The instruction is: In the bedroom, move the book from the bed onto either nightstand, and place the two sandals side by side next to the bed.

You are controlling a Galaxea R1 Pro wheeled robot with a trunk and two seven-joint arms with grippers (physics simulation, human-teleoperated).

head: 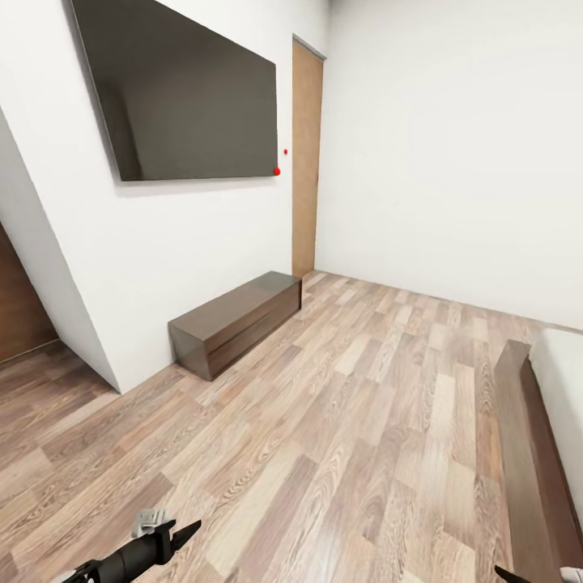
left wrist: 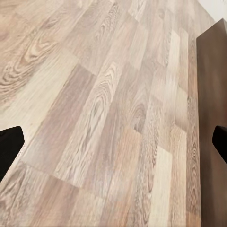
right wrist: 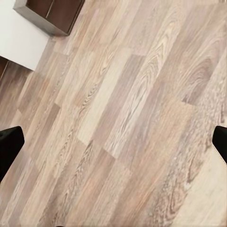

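Robot on the bedroom floor point(head: 348, 421), bed point(head: 538, 453) frame at the right edge

In the head view a long low dark-wood cabinet point(head: 235, 322) stands against the white wall under a dark wall screen point(head: 182, 89), with a brown door point(head: 306, 158) beyond it in the corner. The bed's dark frame runs along the right edge with pale mattress point(head: 567, 380) above it. The left claw point(head: 174, 536) sits low at the bottom left; in its wrist view its fingertips point(left wrist: 9, 146) are wide apart over bare planks beside the bed frame. The right claw's fingertips point(right wrist: 9, 144) are likewise spread over bare floor
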